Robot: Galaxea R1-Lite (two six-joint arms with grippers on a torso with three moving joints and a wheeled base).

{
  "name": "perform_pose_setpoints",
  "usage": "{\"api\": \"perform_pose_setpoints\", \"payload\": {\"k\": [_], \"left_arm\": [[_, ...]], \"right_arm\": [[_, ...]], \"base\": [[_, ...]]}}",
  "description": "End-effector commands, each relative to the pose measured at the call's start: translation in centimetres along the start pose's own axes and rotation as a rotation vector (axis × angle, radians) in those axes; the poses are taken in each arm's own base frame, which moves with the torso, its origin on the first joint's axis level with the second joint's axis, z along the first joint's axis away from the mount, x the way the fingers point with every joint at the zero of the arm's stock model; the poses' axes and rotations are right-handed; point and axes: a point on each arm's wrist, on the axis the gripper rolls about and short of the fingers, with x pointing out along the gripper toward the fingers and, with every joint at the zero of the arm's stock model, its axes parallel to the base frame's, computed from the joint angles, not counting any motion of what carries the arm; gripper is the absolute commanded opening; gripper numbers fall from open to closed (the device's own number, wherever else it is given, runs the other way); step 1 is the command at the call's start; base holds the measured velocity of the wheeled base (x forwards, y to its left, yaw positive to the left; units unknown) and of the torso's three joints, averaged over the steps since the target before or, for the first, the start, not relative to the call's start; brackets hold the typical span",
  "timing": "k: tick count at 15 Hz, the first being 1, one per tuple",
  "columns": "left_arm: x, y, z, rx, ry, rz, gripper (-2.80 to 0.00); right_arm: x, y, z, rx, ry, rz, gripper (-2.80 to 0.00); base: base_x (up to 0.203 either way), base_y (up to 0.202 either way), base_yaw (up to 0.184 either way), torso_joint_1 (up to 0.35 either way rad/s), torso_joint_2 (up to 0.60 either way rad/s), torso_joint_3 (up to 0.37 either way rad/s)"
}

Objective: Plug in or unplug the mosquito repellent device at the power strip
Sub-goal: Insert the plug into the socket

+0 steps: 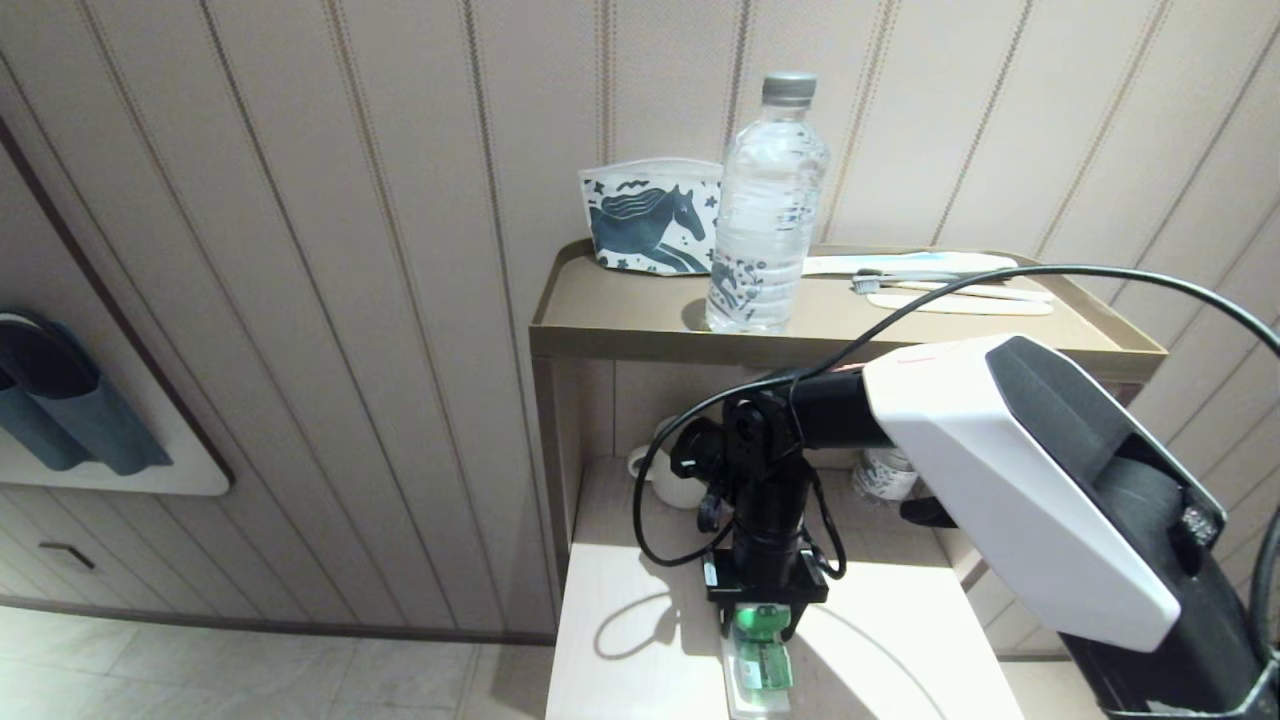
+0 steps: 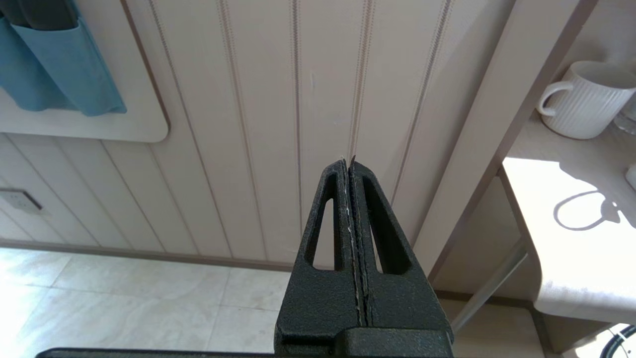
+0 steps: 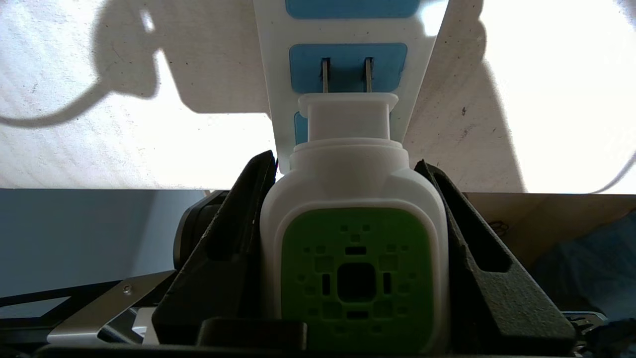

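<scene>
the table point(image 1: 640, 640) carried the power strip point(image 3: 278, 99) flat along its top, sockets facing up, so a plug could only go in or come out vertically, which looked like why the right arm reached over it with the right gripper point(image 1: 762, 622) pointing straight down. that gripper was about half open and clamped on the mosquito repellent device point(image 3: 355, 248) by its two sides, keeping the prongs point(image 3: 346, 74) free and lined up with a blue socket, part of the metal showing above it. left gripper point(image 2: 351, 166) sat parked off the table near the wall, pressed closed and empty.
</scene>
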Motion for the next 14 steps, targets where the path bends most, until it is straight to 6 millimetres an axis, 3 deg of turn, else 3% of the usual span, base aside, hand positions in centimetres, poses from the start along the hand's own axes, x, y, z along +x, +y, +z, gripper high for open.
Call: {"api": "perform_pose_setpoints", "payload": {"k": [1, 6, 11, 14], "left_arm": [[0.0, 0.0, 0.0, -0.001, 0.001, 0.0, -2.8], [0.0, 0.0, 0.0, -0.001, 0.001, 0.001, -2.8], [0.0, 0.0, 0.0, -0.001, 0.001, 0.0, -2.8], [0.0, 0.0, 0.0, -0.001, 0.0, 0.0, -2.8]], "right_arm": [[0.6, 0.0, -0.1, 0.004, 0.02, -0.011, -2.8], [-0.5, -0.6, -1.3, 0.008, 0.163, 0.027, -2.8], [-3.4, -0.6, -2.2, -0.002, 0.117, 0.061, -2.8], [-4.1, -0.7, -2.4, -0.001, 0.103, 0.069, -2.8]], "base": [[0.0, 0.0, 0.0, 0.0, 0.0, 0.0], [0.0, 0.0, 0.0, 0.0, 0.0, 0.0], [0.0, 0.0, 0.0, 0.0, 0.0, 0.0], [0.0, 0.0, 0.0, 0.0, 0.0, 0.0]]}}
